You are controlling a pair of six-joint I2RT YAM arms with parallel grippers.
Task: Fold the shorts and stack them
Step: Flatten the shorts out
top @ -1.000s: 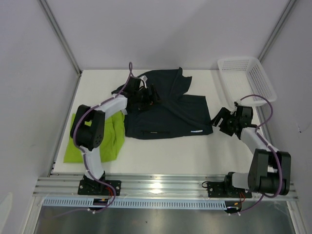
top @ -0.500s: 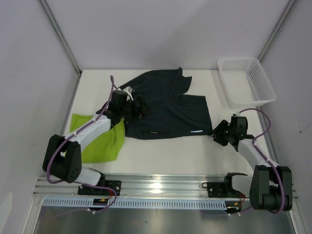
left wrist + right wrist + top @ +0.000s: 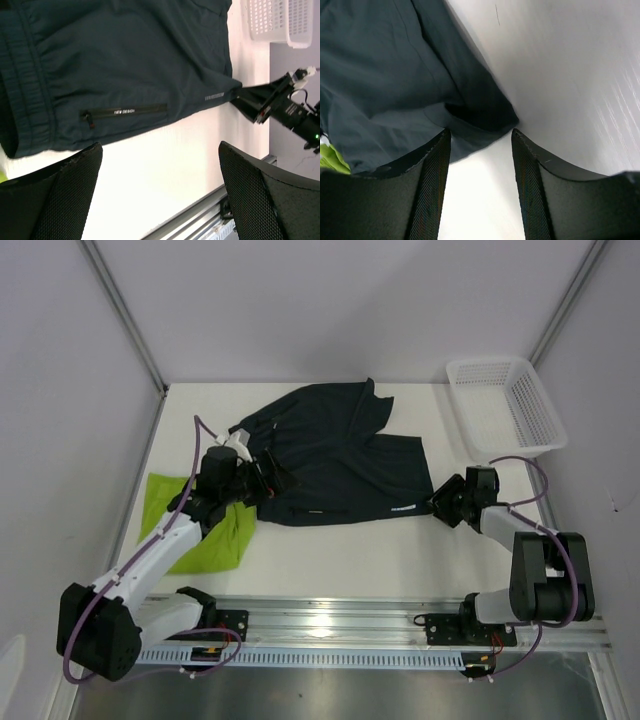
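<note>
The dark navy-teal shorts (image 3: 335, 455) lie spread in the middle of the table, a zip pocket and small logo near their front edge (image 3: 125, 111). The lime green shorts (image 3: 205, 530) lie folded at the front left. My left gripper (image 3: 272, 483) is open and empty, held over the navy shorts' left waistband side. My right gripper (image 3: 440, 505) is open at the shorts' lower right corner; in the right wrist view that corner (image 3: 480, 112) lies just ahead of the open jaws, not between them.
A white mesh basket (image 3: 508, 405) stands at the back right. The metal rail (image 3: 330, 620) runs along the near edge. Grey walls enclose the table on the left, back and right.
My left arm has pulled back toward the front left, from the back waistband to the shorts' left edge. My right gripper has come down at the shorts' lower right corner.
</note>
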